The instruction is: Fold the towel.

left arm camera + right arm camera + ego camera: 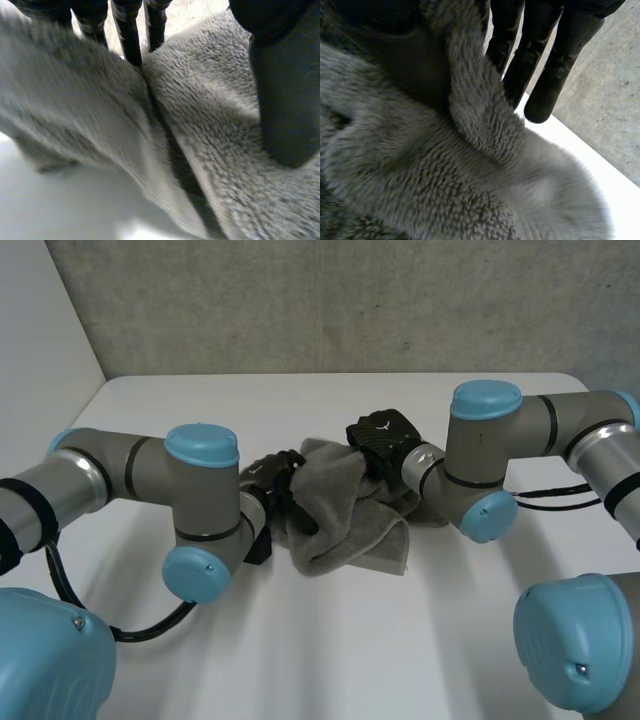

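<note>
1. Head view: a grey towel [350,530] lies bunched and rumpled on the white table [330,640], about mid-table, between the two arms.
2. The left hand [272,480] is at the side of the towel nearer the left arm [150,480], touching its edge; part of the cloth rises from the table there.
3. The right hand [385,435] sits on the far side of the bunch, at the end of the bent right arm [500,440] – the towel is drawn up against it, and the rest sags down onto the table in loose folds.
4. Left wrist view: the fingers [129,35] run down behind a thick layer of towel, close side by side, while the thumb [285,100] presses on the pile from the front. The cloth is pinched between them, with a deep crease running down the towel from the fingertips.
5. Right wrist view: the fingers [545,75] are straight and held close together, and a raised ridge of towel passes up just beside them, between them and the dark part of the hand on the other side – the ridge appears nipped there.
6. Below that ridge the towel spreads out wide under the palm, its far edge lying on the white table
</note>
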### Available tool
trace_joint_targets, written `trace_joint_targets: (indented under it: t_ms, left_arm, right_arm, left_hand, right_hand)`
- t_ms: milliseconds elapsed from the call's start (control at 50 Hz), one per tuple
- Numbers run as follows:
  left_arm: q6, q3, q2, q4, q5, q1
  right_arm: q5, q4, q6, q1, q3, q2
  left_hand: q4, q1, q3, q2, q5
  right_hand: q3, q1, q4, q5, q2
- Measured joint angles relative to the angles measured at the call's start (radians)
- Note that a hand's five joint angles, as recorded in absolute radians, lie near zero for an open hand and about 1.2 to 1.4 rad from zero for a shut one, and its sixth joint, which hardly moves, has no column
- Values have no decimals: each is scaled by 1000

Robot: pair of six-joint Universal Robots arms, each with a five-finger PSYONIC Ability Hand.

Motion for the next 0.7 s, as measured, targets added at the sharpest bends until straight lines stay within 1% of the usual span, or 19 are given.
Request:
trace_joint_targets:
  t_ms: [20,80,120,160,180,220,360,380,420,500,580,600,620,640,660,700]
  left_arm:
    - [-23,2,-4,0,8,-3]
    - [-77,5,-8,0,34,-14]
    - [-100,4,-9,-1,47,-20]
    - [-122,-1,-7,-2,61,-28]
    - [-129,-6,-4,-4,66,-33]
    - [-133,-16,5,-10,71,-38]
    - [-115,-92,94,-53,68,-40]
    - [-112,-100,104,-55,68,-38]
    - [-91,-149,162,-66,66,-24]
    - [-24,-247,269,-75,70,13]
    - [56,-337,360,-77,75,44]
    - [82,-365,387,-77,76,53]
    - [104,-388,409,-77,77,59]
    - [124,-409,428,-77,78,65]
    - [134,-420,438,-76,78,67]
    - [164,-452,466,-76,79,75]
  right_arm:
    - [-1,16,0,0,13,-14]
    - [-3,60,-1,0,63,-60]
    - [-2,80,-2,-1,108,-93]
    - [0,99,-3,-4,198,-153]
    - [2,103,-4,-6,253,-188]
    - [5,97,-5,-9,354,-254]
    - [24,3,-8,-9,775,-531]
    - [27,-6,-8,-8,807,-553]
    - [36,-40,-6,-4,926,-635]
    - [50,-84,6,3,1083,-742]
    - [56,-105,33,22,1185,-802]
    - [57,-108,46,30,1209,-814]
    - [58,-108,58,38,1224,-821]
    - [59,-108,73,46,1240,-827]
    - [59,-107,80,49,1245,-829]
    - [58,-103,106,61,1259,-834]
  left_hand:
    - [79,80,72,83,75]
    - [385,341,382,368,368]
    - [506,454,524,495,492]
    - [708,617,734,670,691]
    - [752,662,778,707,729]
    - [777,691,819,728,744]
    - [777,711,829,739,744]
    - [777,713,830,742,744]
    - [777,722,833,753,744]
    - [785,722,835,772,744]
    - [790,731,837,780,746]
    - [790,736,837,780,746]
    - [790,738,837,780,746]
    - [790,740,838,780,749]
    - [790,740,837,780,750]
    - [789,740,816,780,750]
  right_hand:
    - [41,46,51,51,38]
    - [44,50,66,59,39]
    - [44,50,66,59,39]
    - [44,50,66,59,39]
    - [44,50,66,59,39]
    - [45,50,66,59,39]
    - [55,50,66,62,39]
    - [55,50,66,63,39]
    - [56,50,67,63,39]
    - [63,50,67,64,39]
    - [65,45,59,63,33]
    - [49,42,25,33,16]
    - [-43,-47,-78,-77,-83]
    - [-210,-213,-247,-249,-260]
    - [-290,-314,-326,-327,-360]
    - [-575,-600,-602,-613,-622]
